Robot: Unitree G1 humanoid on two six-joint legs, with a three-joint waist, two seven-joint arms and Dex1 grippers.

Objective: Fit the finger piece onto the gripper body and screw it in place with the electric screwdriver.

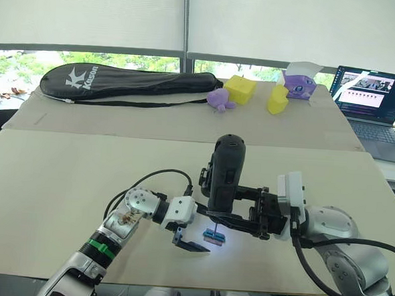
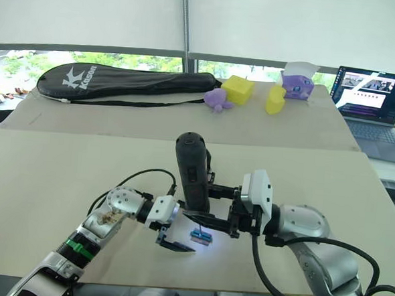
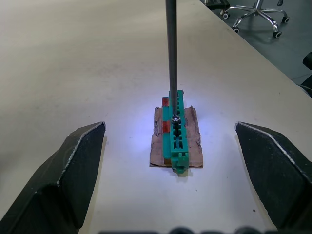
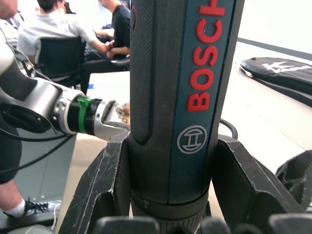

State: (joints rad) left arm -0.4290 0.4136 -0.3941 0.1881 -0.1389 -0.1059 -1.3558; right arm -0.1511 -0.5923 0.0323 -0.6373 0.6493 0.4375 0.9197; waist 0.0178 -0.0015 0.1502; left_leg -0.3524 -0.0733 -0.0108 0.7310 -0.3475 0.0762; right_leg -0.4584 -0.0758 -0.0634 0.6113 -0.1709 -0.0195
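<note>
R fingers [image 4: 102,190] clamp electric screwdriver [image 1: 224,173] upright, bit on green block [image 3: 176,127], L gripper [image 3: 170,170] open beside it

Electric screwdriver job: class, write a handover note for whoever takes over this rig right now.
Right gripper: shut on the long black pen-shaped electric screwdriver, held upright with its light on.
Left gripper: open, one finger on each side of the small rectangular green block, touching nothing.
The thin metal bit stands with its tip on a screw head in that block, which lies on a scrap of brown card on the pale table.
Done: tool picked up, bit seated on a screw.
Left: probably lift the screw, fit the finger piece onto the gripper body, and drive it in.
</note>
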